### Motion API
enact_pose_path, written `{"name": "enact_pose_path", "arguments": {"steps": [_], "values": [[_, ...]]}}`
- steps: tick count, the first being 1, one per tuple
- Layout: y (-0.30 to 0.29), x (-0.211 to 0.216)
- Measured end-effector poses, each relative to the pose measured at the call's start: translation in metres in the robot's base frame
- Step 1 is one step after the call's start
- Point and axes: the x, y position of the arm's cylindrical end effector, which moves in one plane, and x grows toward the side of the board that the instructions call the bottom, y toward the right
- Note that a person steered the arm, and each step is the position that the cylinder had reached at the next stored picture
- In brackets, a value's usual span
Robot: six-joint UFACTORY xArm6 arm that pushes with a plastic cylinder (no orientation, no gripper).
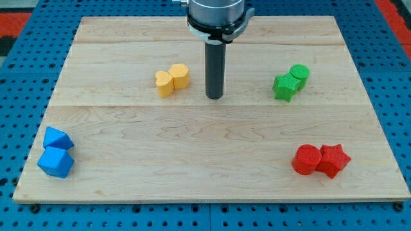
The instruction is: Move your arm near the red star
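Note:
The red star lies near the view's bottom right of the wooden board, touching a red cylinder on its left. My tip stands near the board's upper middle, far up and to the left of the red star. It is just right of a yellow hexagon block and a yellow heart block.
A green star and a green cylinder sit together at the right of my tip. Two blue blocks lie at the view's bottom left corner. A blue pegboard surrounds the board.

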Motion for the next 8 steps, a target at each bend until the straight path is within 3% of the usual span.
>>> {"name": "enact_pose_path", "arguments": {"steps": [3,4,5,6,7,8], "values": [[0.046,-0.020],[0.050,0.001],[0.097,0.054],[0.192,0.077],[0.246,0.122],[0.243,0.174]]}}
